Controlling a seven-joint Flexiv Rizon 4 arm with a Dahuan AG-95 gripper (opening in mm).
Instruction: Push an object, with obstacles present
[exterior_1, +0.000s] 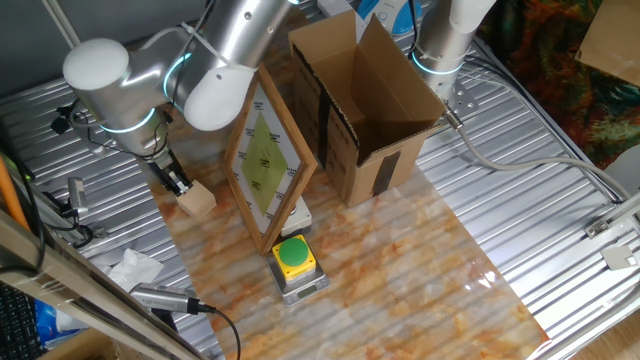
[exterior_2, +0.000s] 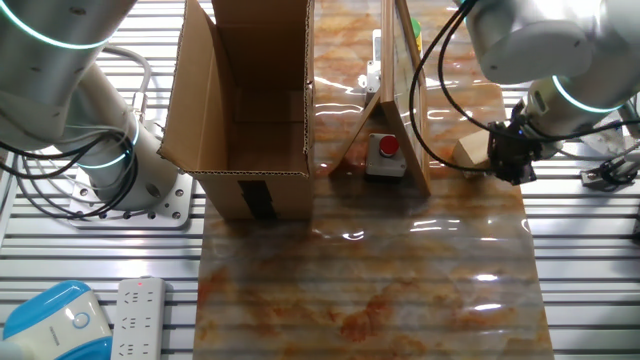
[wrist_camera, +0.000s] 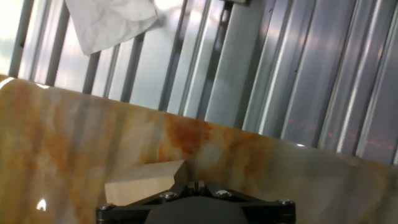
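Observation:
The small light-tan wooden cube (exterior_1: 197, 199) sits on the marbled mat near its left edge. My gripper (exterior_1: 176, 184) is low, right beside the cube and touching or nearly touching its side, on the side away from the board. Its fingers are closed together and hold nothing. In the other fixed view the gripper (exterior_2: 508, 162) is just right of the cube (exterior_2: 470, 152). In the hand view the cube (wrist_camera: 146, 180) lies just left of the shut fingertips (wrist_camera: 198, 185). The obstacles are the cardboard box (exterior_1: 360, 100), the wooden-framed board (exterior_1: 268, 160) and the yellow-green button (exterior_1: 293, 257).
The marbled mat (exterior_1: 400, 280) covers the middle of the slatted metal table. A crumpled white tissue (exterior_1: 135, 268) lies on the slats by the mat's edge and also shows in the hand view (wrist_camera: 109, 22). Cables and a metal tool (exterior_1: 165, 298) lie at the near left.

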